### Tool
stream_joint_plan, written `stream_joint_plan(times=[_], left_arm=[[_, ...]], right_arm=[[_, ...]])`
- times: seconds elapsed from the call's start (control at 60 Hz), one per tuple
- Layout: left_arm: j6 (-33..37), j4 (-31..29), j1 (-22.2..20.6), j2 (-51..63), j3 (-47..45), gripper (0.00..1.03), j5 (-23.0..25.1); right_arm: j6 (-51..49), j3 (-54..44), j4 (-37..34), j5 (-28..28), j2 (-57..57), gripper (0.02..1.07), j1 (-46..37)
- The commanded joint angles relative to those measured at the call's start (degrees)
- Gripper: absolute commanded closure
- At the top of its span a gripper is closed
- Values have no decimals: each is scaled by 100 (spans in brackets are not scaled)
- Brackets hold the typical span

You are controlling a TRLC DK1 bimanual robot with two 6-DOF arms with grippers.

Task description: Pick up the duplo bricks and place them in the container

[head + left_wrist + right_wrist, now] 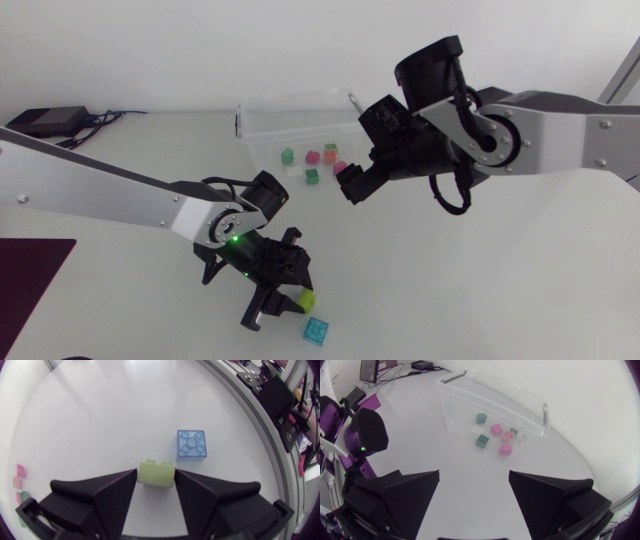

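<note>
A yellow-green brick (156, 474) lies on the white table between the fingers of my left gripper (155, 479), and both fingers press its sides. In the head view that brick (305, 298) sits at the tip of the left gripper (284, 300), near the table's front. A translucent blue brick (191, 445) lies just ahead and to one side of it, loose (317, 329). My right gripper (351, 186) hangs open and empty above the table, just in front of the clear plastic container (262, 110). The container (495, 391) holds several pink and green bricks (496, 429).
A dark purple mat (28, 275) covers the front left corner of the table. A black box with cables (45, 120) sits at the back left. My left arm (366, 436) shows beside the right gripper (474, 487) in the right wrist view.
</note>
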Motion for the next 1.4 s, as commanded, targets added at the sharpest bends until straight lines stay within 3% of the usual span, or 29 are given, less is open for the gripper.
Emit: stream_joint_plan(times=[0.0, 0.3, 0.85, 1.383], left_arm=[[186, -111, -48, 120, 126, 86, 59], [90, -551, 215, -346, 108, 87, 94], [-482, -727, 1727, -2007, -279, 87, 454], [-1255, -700, 2509, -2684, -410, 87, 735]], right_arm=[[157, -351, 86, -22, -222, 7, 149], [78, -1151, 59, -57, -793, 7, 624], [-10, -1687, -134, -417, -459, 7, 1397], [-1, -1573, -758, -470, 68, 7, 2074]])
